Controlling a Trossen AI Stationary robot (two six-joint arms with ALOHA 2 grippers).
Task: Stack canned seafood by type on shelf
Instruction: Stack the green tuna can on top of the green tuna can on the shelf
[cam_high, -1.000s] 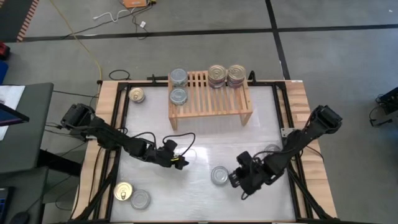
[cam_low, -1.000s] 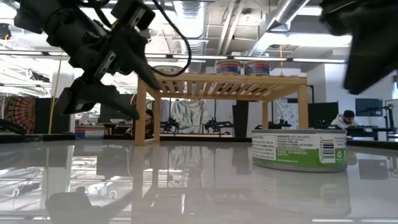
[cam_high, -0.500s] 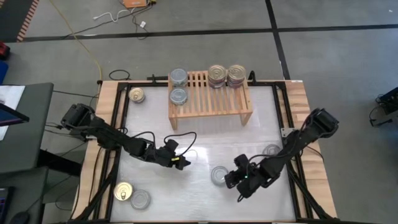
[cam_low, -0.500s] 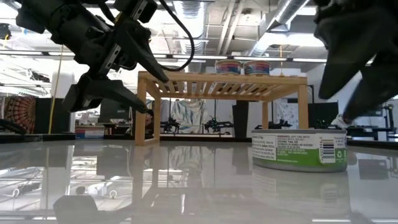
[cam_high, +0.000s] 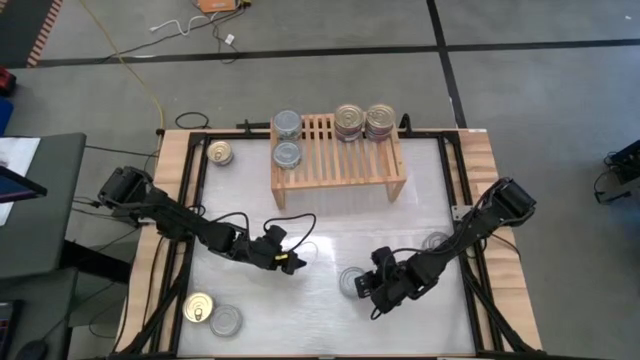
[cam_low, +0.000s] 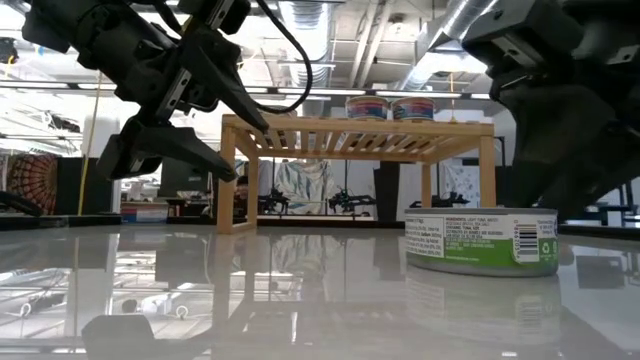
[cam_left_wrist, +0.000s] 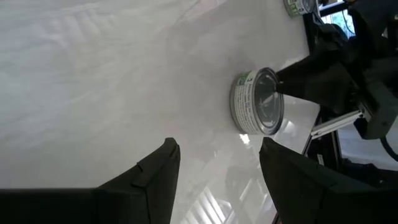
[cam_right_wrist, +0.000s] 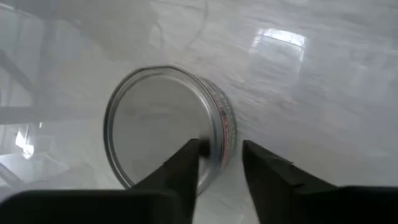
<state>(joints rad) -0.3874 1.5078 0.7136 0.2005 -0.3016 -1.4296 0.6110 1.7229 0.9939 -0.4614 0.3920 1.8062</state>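
A silver-topped tin with a green label (cam_high: 350, 281) (cam_low: 482, 240) stands flat on the white table. My right gripper (cam_right_wrist: 221, 155) (cam_high: 364, 288) slants down on it from the right. It is open; one finger is over the tin's top and the other is outside its wall. My left gripper (cam_high: 288, 260) (cam_left_wrist: 217, 162) hangs open and holds nothing above the table, left of the tin. The light-wood shelf (cam_high: 337, 160) stands at the far side. On it are two silver tins (cam_high: 287, 154) at the left and two stacks (cam_high: 364, 121) at the right. My right gripper's fingers (cam_right_wrist: 189, 163) straddle the tin's near rim and wall (cam_right_wrist: 222, 144), slanting down from the table's right. I cannot tell whether they touch it. The tin sits flat on the table.
A gold-lidded tin (cam_high: 219, 153) lies left of the shelf. A gold tin (cam_high: 199, 308) and a silver one (cam_high: 227, 321) sit at the near left corner. Another silver tin (cam_high: 436, 243) lies under the right arm. The middle of the table is bare.
My right gripper has come down and gone toward the table's left, onto the green-labelled tin, which has stayed where it was.
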